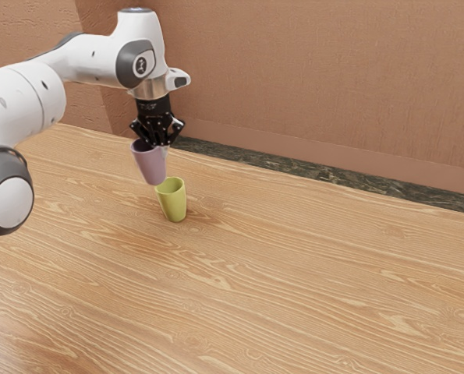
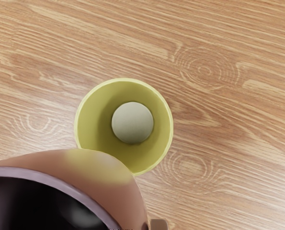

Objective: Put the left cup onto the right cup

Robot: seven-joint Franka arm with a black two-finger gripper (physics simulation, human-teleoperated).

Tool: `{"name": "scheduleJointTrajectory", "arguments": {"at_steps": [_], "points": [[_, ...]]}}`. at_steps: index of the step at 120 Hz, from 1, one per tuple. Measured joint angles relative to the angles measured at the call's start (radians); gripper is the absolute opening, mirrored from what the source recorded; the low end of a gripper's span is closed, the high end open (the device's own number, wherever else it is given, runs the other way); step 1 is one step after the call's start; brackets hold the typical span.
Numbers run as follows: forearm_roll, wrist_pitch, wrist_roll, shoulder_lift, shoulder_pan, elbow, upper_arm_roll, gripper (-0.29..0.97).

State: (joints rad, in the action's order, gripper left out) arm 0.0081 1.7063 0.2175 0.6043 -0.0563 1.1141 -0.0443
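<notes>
A lilac cup [image 1: 150, 164] hangs tilted in the air, and my black gripper [image 1: 155, 140] is shut on its rim. Its base hovers just above and to the exterior view's left of a yellow-green cup [image 1: 171, 199], which stands upright on the wooden table [image 1: 294, 265]. In the wrist view the held lilac cup [image 2: 80, 187] looms large and blurred right under my hand, overlapping the rim of the yellow-green cup [image 2: 124, 124], whose open mouth faces up at me.
A dark stone strip [image 1: 333, 175] runs along the table's far edge below a brown wall [image 1: 333, 70]. My white arm [image 1: 29, 101] comes in from the exterior view's left.
</notes>
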Motion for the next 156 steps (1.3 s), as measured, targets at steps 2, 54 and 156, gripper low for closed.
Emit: {"name": "scheduleJointTrajectory", "arguments": {"at_steps": [2, 54, 156], "points": [[0.000, 0.001, 0.001, 0.005, -0.001, -0.006, 0.000, -0.10], [-0.004, 0.027, 0.028, 0.084, -0.013, -0.090, 0.024, -0.10], [-0.006, 0.085, 0.051, 0.122, -0.028, -0.094, 0.038, -0.10]]}}
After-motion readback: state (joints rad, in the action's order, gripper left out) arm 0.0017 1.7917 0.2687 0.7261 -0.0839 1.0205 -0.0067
